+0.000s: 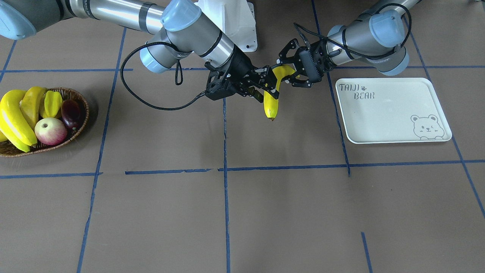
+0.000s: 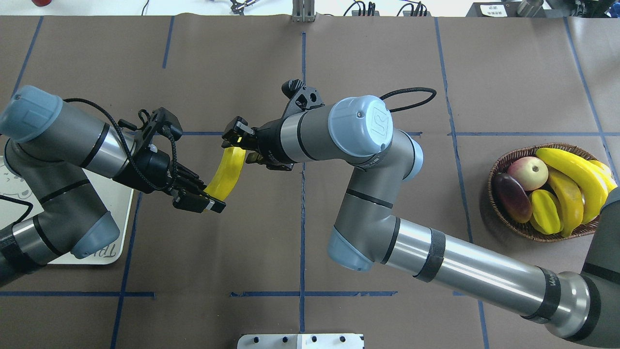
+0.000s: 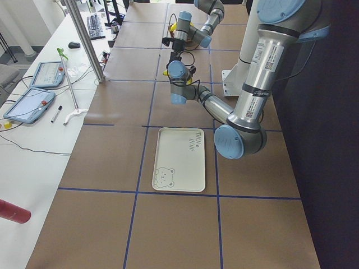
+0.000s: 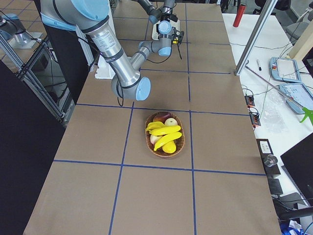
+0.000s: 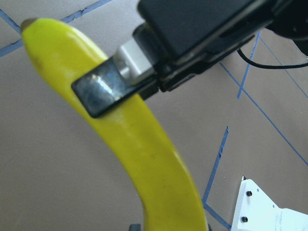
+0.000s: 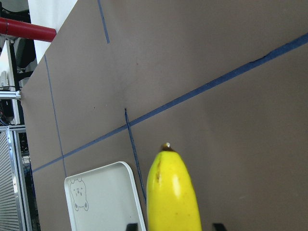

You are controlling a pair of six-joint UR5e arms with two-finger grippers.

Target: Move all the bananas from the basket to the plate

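**Mid-air handover above the middle of the desk**

And here's the exchange! The banana [image 1: 269, 104] hangs off the desk, roughly midway between its two ends and toward the robot's edge. The dark tip points down and the stem end is up. The right pincer [image 1: 265, 91] is clamped across the fruit's middle, and the left wrist view shows one of its fingers [image 5: 98, 94] pressed flat on the peel. The left pincer [image 1: 290, 72] straddles the stem end from the other side. Whether it has bitten down yet, I can't tell.

Why pass it at all? The wicker basket [image 1: 81, 100] sits at the desk's end on the robot's right, and the cream tray [image 1: 390, 110] lies toward the opposite end, so by my reading each arm covers its own half. The right's mid-body grip leaves the stem end free for the partner.

There's no banana on the tray yet. The other bananas [image 1: 13, 117] lie in the basket beside an apple [image 1: 50, 131] and a star fruit [image 1: 52, 104], so it's early going.
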